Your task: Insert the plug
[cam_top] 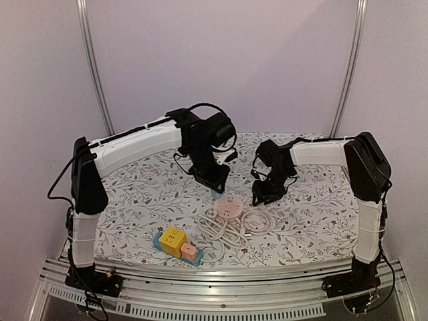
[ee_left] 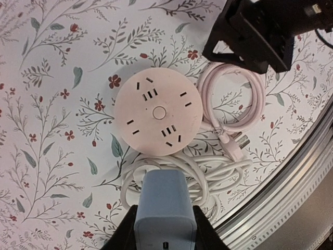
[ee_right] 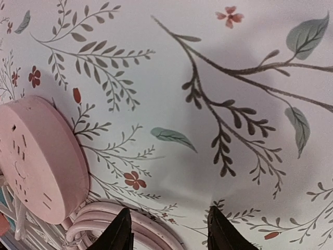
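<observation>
The plug (ee_left: 165, 205) is a blue-grey charger block, and my left gripper (ee_left: 165, 232) is shut on it, a black finger pressed to each side. It hangs above the left edge of the round pink socket hub (ee_left: 157, 112), whose slotted face looks up. From above, the left gripper (cam_top: 217, 180) hovers over the hub (cam_top: 231, 206). My right gripper (ee_right: 169, 232) is open with only tablecloth between its fingers. It sits low to the right of the hub (ee_right: 36, 156), beside the hub's pink cord coil (ee_right: 122, 221).
A coiled white cable (ee_left: 200, 179) lies under the plug. The hub's pink cord (ee_left: 231, 99) and its pronged end (ee_left: 235, 146) lie to the right. A yellow cube socket on a teal base (cam_top: 175, 244) sits front left. A metal rail (ee_left: 291, 172) edges the table.
</observation>
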